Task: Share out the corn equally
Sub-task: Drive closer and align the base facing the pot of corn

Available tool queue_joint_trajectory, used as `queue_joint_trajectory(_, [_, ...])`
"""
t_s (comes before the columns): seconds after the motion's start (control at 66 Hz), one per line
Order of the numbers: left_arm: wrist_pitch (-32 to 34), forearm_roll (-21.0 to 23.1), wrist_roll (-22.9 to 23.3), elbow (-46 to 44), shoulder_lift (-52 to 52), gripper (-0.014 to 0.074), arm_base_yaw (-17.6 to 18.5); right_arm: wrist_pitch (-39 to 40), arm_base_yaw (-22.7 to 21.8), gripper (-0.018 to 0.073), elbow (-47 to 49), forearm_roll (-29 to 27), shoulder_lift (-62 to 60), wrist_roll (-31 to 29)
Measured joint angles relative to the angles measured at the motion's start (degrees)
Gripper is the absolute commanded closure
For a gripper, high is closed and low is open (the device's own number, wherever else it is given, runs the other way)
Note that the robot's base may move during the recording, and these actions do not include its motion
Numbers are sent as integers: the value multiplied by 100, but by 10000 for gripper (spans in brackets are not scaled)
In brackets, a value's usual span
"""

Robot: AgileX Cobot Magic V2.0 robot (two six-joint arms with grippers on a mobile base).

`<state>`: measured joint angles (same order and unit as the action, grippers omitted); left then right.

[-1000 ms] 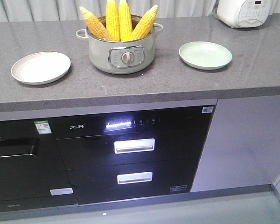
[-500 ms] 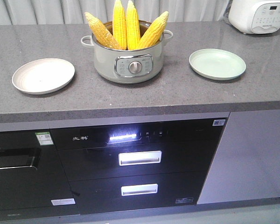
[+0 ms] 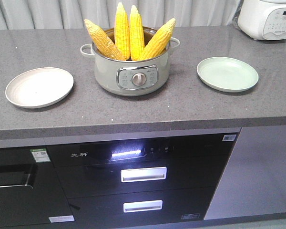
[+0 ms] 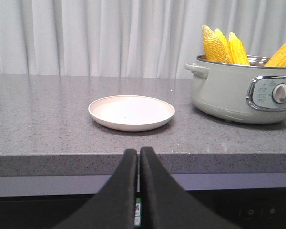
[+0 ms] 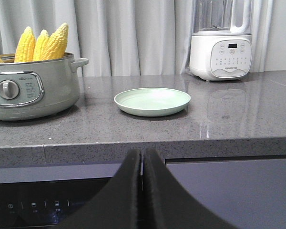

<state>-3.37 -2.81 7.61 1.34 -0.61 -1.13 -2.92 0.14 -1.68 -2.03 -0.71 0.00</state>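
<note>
- Yellow corn (image 3: 128, 33): you see four cobs standing in the pot (image 3: 133, 76), tips up, the outer two leaning outward.
- Your left end effector (image 4: 136, 151) and right end effector (image 5: 142, 152) are closed and hold nothing.

Four yellow corn cobs (image 3: 123, 31) tips-up in pot (image 3: 105, 76); outer two seemingly against rim.
</note>
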Motion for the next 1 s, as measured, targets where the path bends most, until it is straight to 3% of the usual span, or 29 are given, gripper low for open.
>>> queue_joint_trajectory(1.0, [0,0,0,0,0,603,0,1,0,561,0,0,0,0])
